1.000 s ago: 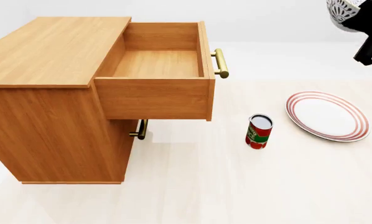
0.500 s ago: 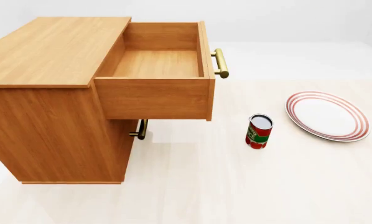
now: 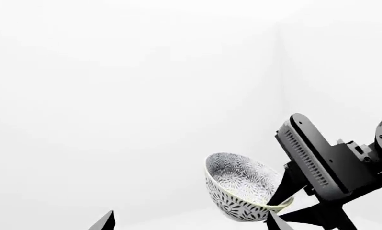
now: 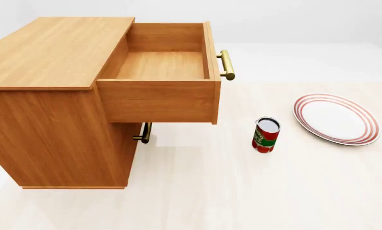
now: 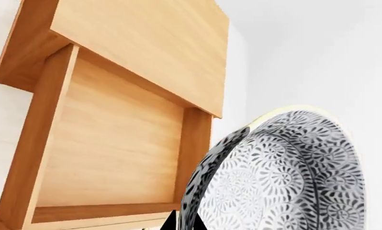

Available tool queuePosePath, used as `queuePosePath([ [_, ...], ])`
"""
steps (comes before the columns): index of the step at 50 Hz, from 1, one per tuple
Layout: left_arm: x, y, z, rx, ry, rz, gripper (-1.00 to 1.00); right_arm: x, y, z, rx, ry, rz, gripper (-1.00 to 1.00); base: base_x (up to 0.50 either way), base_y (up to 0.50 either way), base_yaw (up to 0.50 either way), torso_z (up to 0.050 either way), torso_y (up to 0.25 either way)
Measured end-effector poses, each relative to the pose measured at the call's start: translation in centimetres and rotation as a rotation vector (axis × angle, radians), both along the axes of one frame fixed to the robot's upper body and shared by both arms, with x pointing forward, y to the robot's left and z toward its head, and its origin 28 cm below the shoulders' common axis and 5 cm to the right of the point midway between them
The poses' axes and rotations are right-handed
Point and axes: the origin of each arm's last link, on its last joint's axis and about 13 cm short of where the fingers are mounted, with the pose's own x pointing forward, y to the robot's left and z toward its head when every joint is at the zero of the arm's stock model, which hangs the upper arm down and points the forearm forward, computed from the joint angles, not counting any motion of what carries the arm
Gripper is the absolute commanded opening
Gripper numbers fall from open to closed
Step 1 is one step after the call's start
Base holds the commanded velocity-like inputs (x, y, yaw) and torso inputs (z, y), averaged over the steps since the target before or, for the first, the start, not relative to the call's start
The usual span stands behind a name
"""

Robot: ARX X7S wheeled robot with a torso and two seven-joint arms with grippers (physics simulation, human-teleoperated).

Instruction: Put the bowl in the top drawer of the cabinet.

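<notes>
Looking from the head, only the wooden cabinet [image 4: 47, 86], its pulled-out top drawer [image 4: 162, 67], a round can [image 4: 265, 135] and a flat plate [image 4: 336, 119] are seen. The speckled bowl [image 3: 242, 191] is shown only by the wrist cameras, pinched at its rim by the right gripper [image 3: 286, 191]. The left gripper [image 3: 187, 221] is spread apart.

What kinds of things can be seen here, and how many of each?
Cabinet: 1
Drawers: 2, top drawer open, lower one shut
Bowl: 1, held by the right gripper
Plate: 1
Can: 1
Total: 6
</notes>
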Motion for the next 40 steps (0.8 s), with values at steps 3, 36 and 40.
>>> queuePosePath([
  [3, -0.1, 0.0, 0.0, 0.003, -0.006, 0.002, 1.00, -0.2, 0.5, 0.1, -0.023, 0.004, 0.014, -1.00, 0.00, 0.00, 0.00, 0.000, 0.000],
  [36, -0.4, -0.1, 0.2, 0.037, -0.076, 0.018, 1.00, -1.9, 2.6, 1.5, -0.123, 0.027, 0.049, -1.00, 0.00, 0.00, 0.00, 0.000, -0.062],
  [40, -0.4, -0.1, 0.3, 0.038, -0.082, 0.019, 1.00, -2.2, 3.1, 1.6, -0.125, 0.025, 0.076, -1.00, 0.00, 0.00, 0.00, 0.000, -0.076],
])
